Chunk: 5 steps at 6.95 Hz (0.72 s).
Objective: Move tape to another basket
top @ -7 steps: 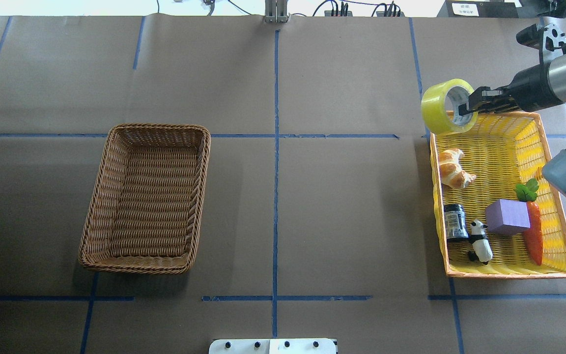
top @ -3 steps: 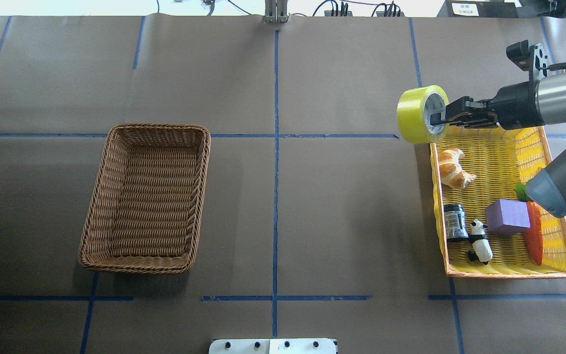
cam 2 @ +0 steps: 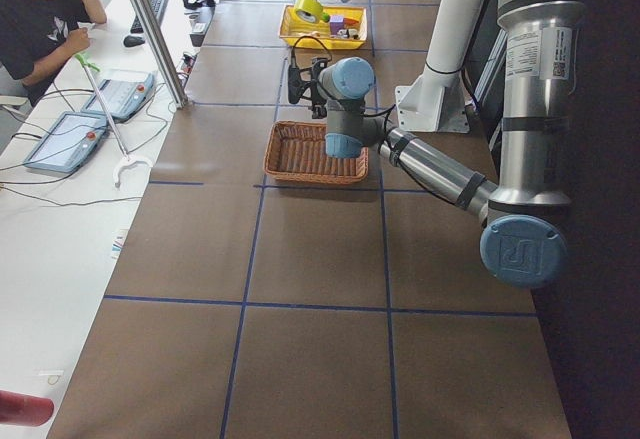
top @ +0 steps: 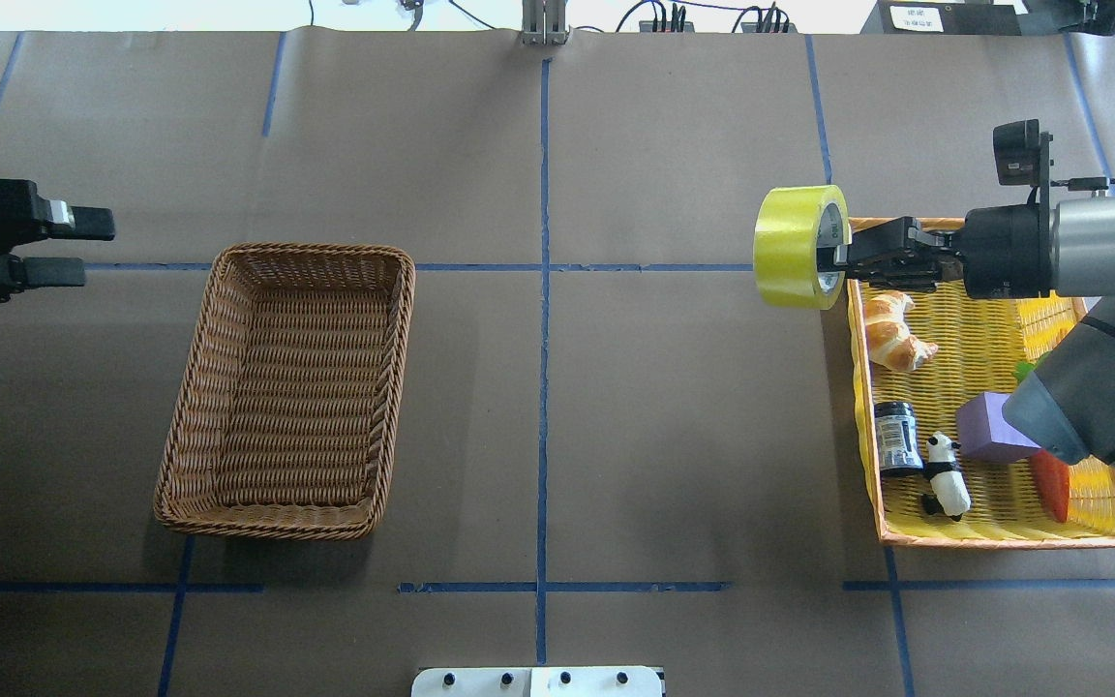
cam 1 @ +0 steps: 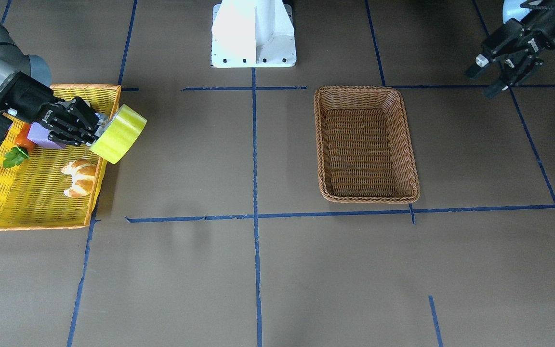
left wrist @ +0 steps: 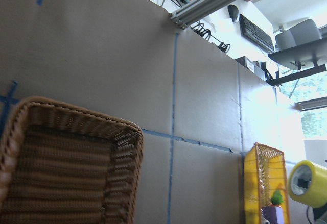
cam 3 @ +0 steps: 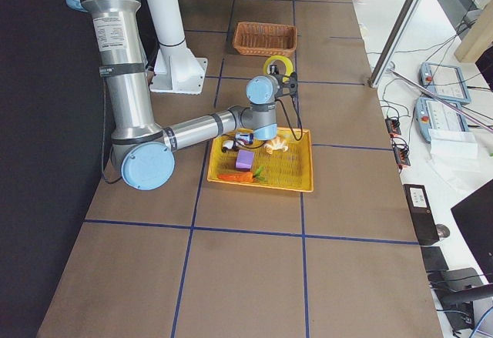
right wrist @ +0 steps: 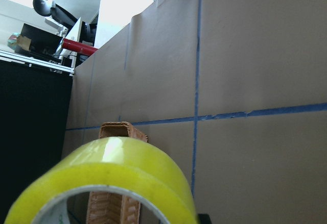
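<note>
The yellow-green tape (top: pixel 793 248) hangs in the air, held on edge by my right gripper (top: pixel 840 259), which is shut on its rim, one finger inside the white core. The roll is just left of the yellow tray's far left corner, over the table. It also shows in the front view (cam 1: pixel 118 133) with the gripper (cam 1: pixel 96 131), and fills the bottom of the right wrist view (right wrist: pixel 112 180). The brown wicker basket (top: pixel 395 387) stands empty at the left half. My left gripper (top: pixel 69 248) is open and empty, left of the basket's far corner.
The yellow orange-rimmed tray (top: pixel 1003 538) at the right holds a croissant (top: pixel 892 334), a black jar (top: pixel 897 437), a panda figure (top: pixel 946 475), a purple block (top: pixel 986 427) and a carrot (top: pixel 1053 484). Blue tape lines cross the brown table. The robot's base (cam 1: pixel 253 33) is at the near edge.
My right gripper has carried the tape leftwards off the tray's far corner, and the roll has turned more edge-on. My left gripper has come into view at the left edge.
</note>
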Available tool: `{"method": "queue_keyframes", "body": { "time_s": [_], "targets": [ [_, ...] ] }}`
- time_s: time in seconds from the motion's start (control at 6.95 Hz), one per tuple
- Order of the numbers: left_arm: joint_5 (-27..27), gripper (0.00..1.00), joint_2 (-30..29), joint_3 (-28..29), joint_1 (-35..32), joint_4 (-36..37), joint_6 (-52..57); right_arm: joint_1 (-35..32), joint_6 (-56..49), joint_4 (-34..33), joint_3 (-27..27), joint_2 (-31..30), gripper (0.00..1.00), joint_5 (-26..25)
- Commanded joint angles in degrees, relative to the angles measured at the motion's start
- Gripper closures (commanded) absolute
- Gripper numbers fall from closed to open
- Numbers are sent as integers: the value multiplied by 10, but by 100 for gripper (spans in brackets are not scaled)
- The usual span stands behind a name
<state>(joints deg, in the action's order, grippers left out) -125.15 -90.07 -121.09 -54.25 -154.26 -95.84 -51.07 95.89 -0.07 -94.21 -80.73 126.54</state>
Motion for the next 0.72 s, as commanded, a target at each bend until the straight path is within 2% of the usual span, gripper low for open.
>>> {"method": "queue_keyframes", "body": {
  "time_s": [0.0,0.29,0.43,0.58],
  "targets": [
    [40,0,-109,-7,108,-3,-71,18,42,82,-3,3,100,-2],
    [147,0,-203,-4,216,-16,-113,49,55,119,-23,11,100,-2],
    [185,0,-216,2,263,-57,-110,65,60,120,-35,27,100,-1],
    [186,0,-219,1,267,-75,-111,90,64,120,-50,43,100,-1]
  ]
}}
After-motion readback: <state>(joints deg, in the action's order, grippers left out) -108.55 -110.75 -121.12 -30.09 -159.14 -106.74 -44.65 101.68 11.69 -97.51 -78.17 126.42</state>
